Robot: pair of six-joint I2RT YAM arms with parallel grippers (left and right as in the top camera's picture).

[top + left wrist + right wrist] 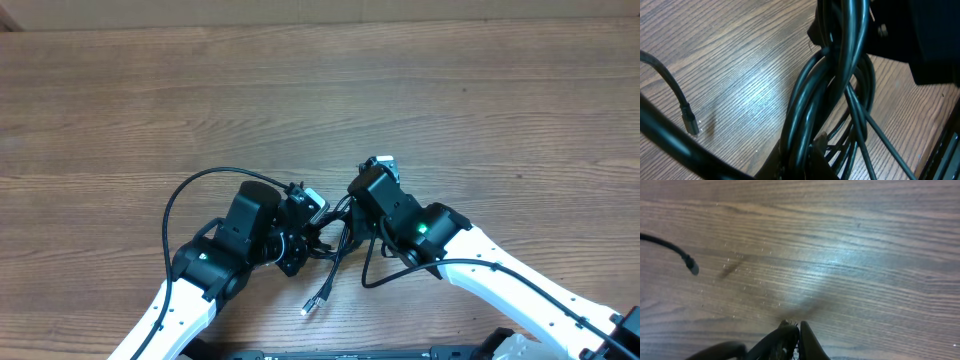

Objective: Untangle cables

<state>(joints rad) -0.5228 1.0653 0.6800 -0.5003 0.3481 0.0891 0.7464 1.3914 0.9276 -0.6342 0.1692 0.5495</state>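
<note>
The cables [338, 248] form a black tangle between my two arms at the table's near middle. One free end with a small plug [312, 305] trails toward the front edge. In the left wrist view the bundle of cables [810, 95] rises through my left gripper [807, 155], which is shut on it. That left gripper [316, 236] sits just left of the tangle. From the right, my right gripper [350, 207] meets the tangle. Its tips [798, 329] are shut on a black cable [765, 345] that comes in from the lower left. Loose plug ends [690, 123] [692, 269] hang above the wood.
A thicker black arm wire [180, 200] loops out to the left of the left arm. The wooden table [320, 90] stretches away behind both grippers. The right arm's white link [520, 290] runs off to the lower right.
</note>
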